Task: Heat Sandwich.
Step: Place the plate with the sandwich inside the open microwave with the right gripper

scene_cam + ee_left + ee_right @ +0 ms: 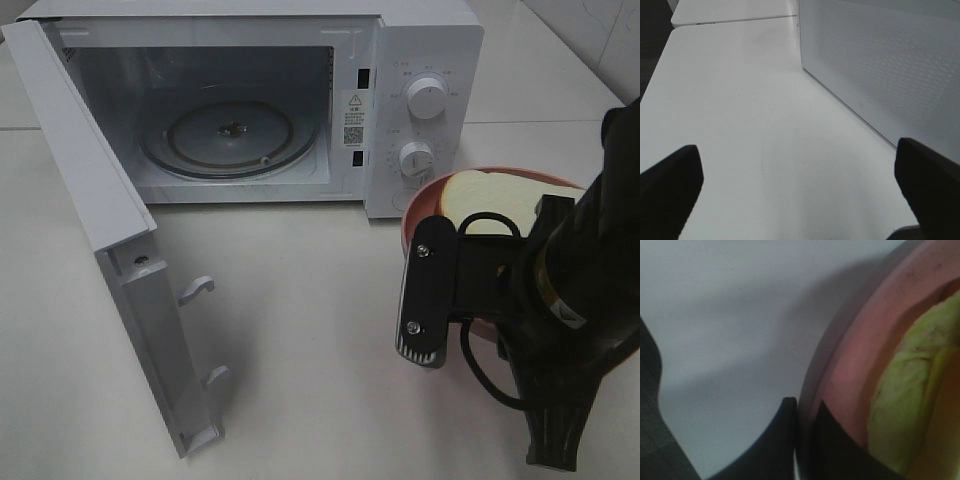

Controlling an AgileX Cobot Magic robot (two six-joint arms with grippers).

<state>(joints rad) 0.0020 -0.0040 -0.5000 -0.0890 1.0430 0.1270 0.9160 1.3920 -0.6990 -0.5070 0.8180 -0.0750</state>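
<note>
The sandwich (488, 198) lies on a round pink plate (420, 205) in front of the microwave's control panel, at the right. Only pale bread shows there; the right arm (560, 300) covers the plate's near half. In the right wrist view my right gripper (807, 440) is shut on the plate's rim (860, 360), one finger on each side, with the sandwich's yellow-green layer (905, 405) beside it. I cannot tell whether the plate is lifted. My left gripper (800, 200) is open and empty over the table, beside the microwave's open door.
The white microwave (420, 60) stands at the back with its door (90, 180) swung wide open to the left. Its glass turntable (230, 135) is bare. Two knobs (427, 98) sit on its right panel. A white table (300, 330) spreads in front.
</note>
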